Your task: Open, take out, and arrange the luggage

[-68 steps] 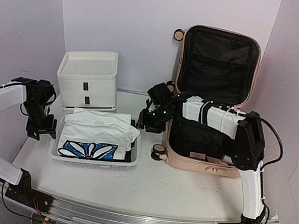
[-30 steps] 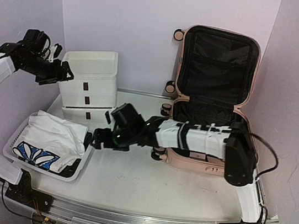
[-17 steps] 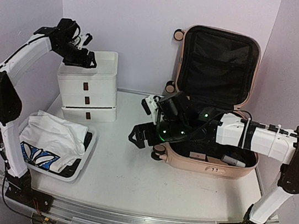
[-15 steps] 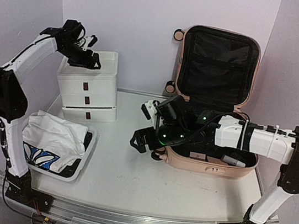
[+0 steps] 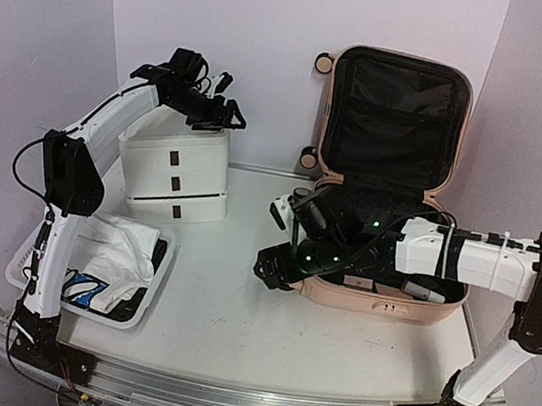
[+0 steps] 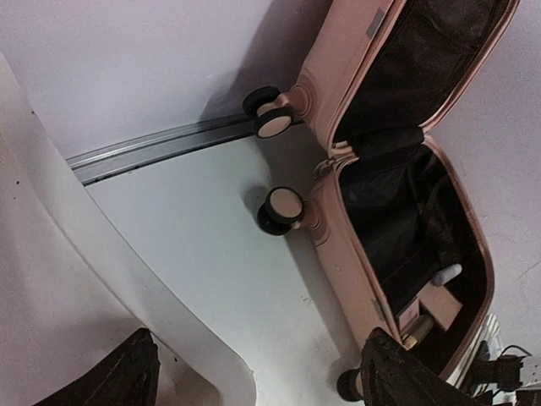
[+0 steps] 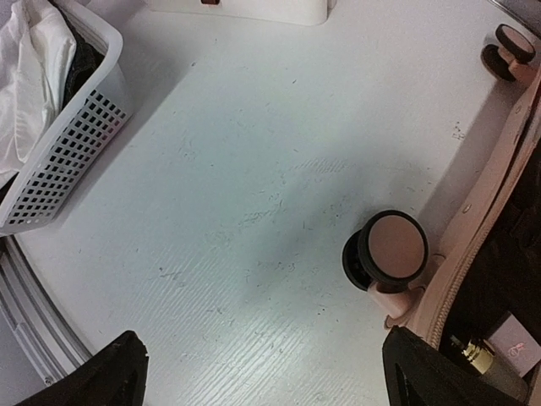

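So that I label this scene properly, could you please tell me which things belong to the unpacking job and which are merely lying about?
Belong to the job:
- the open pink luggage
- the small items lying inside it

Just lying about, as far as can be seen:
- the white drawer unit
- the perforated basket
- the clothes in that basket

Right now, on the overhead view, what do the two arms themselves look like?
Both: white boxy links, black joints, black wrists and jaws. The left arm has a thin black cable looping beside its elbow. The right arm carries white cable ties, a black cable along its link and green lights near the wrist.
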